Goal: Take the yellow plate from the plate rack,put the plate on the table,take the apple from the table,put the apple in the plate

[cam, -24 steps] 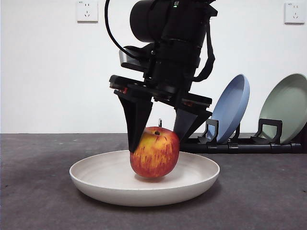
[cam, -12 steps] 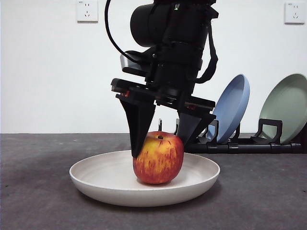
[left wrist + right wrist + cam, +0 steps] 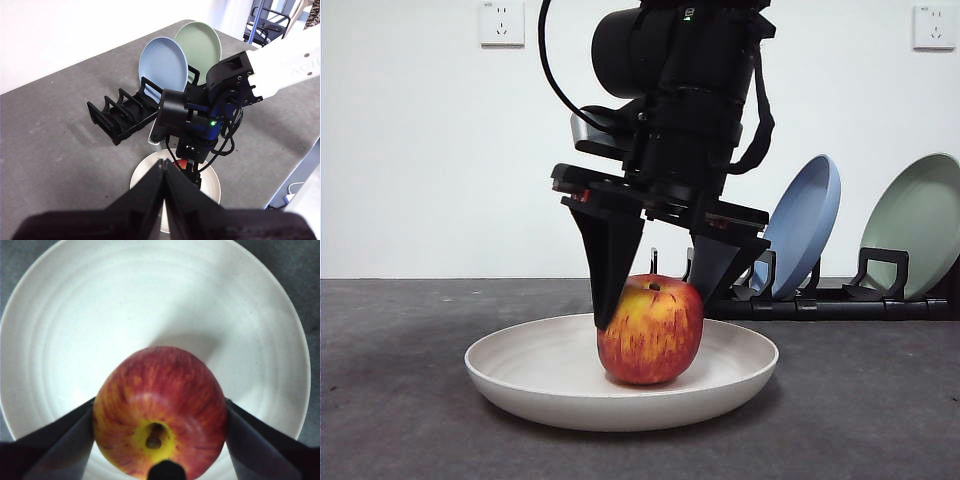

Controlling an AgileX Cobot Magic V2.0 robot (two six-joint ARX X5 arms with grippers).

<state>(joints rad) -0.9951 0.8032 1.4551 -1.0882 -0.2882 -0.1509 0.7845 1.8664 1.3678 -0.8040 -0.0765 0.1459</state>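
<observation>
The left end effector (image 3: 164, 170) shows its two black jaws closed tip to tip, holding nothing, high above the grey desk (image 3: 55, 145). Beyond the tips, the other arm (image 3: 200, 120) reaches down over the cream plate (image 3: 212, 182), hiding part of it. At about 11 o'clock from that plate lies the black rack (image 3: 122, 115). A blue plate (image 3: 162, 62) and a green plate (image 3: 202, 47) stand in its far end.

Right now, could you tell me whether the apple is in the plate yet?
In: the apple sits upright on the plate, the right claw flanking it.
</observation>
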